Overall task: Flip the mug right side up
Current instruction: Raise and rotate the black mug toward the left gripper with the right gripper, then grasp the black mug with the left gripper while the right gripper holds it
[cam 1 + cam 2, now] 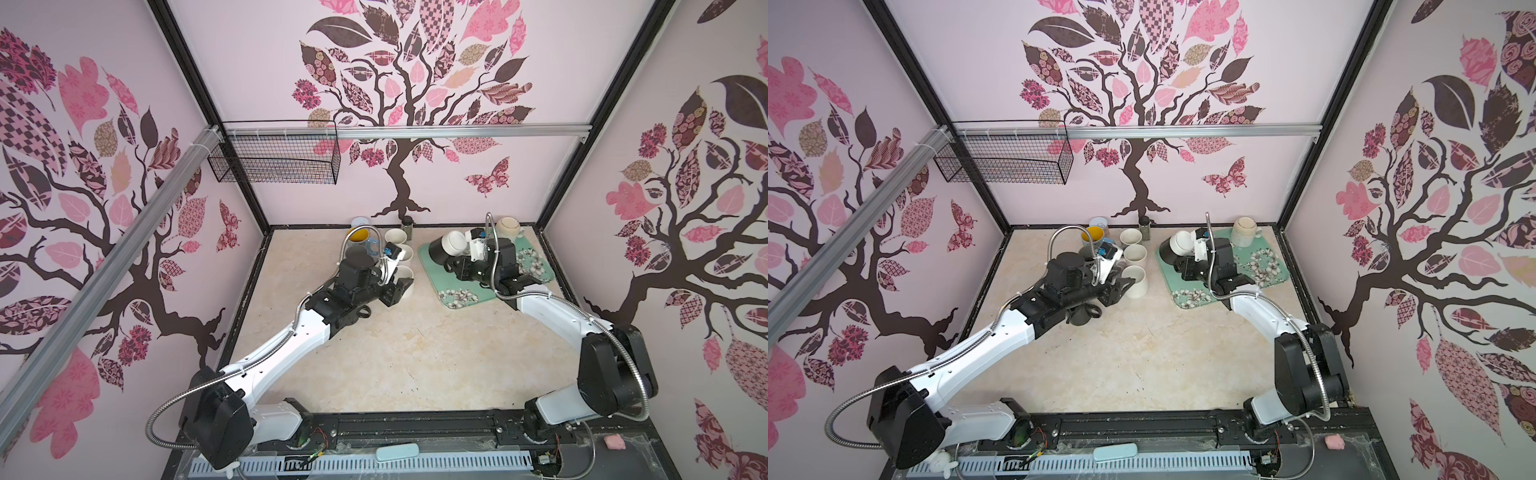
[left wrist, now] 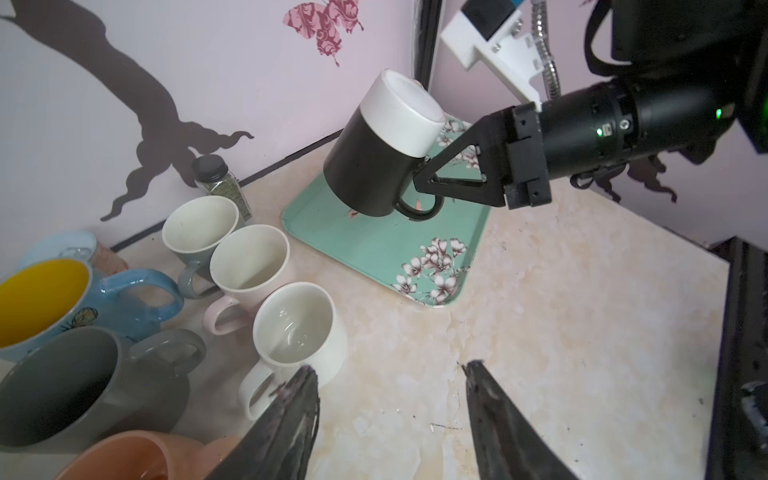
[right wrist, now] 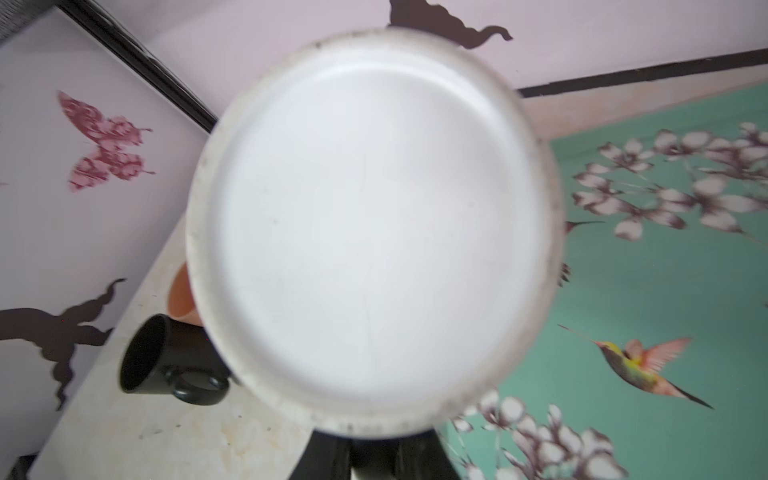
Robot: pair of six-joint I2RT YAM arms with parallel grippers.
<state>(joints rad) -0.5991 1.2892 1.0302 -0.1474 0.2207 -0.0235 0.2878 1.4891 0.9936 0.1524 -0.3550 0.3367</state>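
Left wrist view, from the left: a cluster of upright mugs (image 2: 245, 266) stands on the table (image 2: 540, 311). The left end effector (image 2: 390, 368) sits just beside the nearest white mug (image 2: 299, 328), its fingers apart with nothing between them. Further right, the mug (image 2: 374, 166), black with a white base end, is tilted over a corner of the green tray (image 2: 374, 249), mouth down and base up. Whether its rim touches the tray cannot be told. The right end effector (image 2: 419, 183) is clamped on its handle. Only this view shows that grip. In both top views the handle is hidden, and the mug (image 1: 446, 247) shows only as a black-and-white body at the tray's left edge. The right wrist view is mostly filled by the mug's white base (image 3: 374, 224), blurred. Beside it a black mug (image 3: 166, 361) stands upright, which in a top view (image 1: 1079, 316) is half hidden under the left arm.
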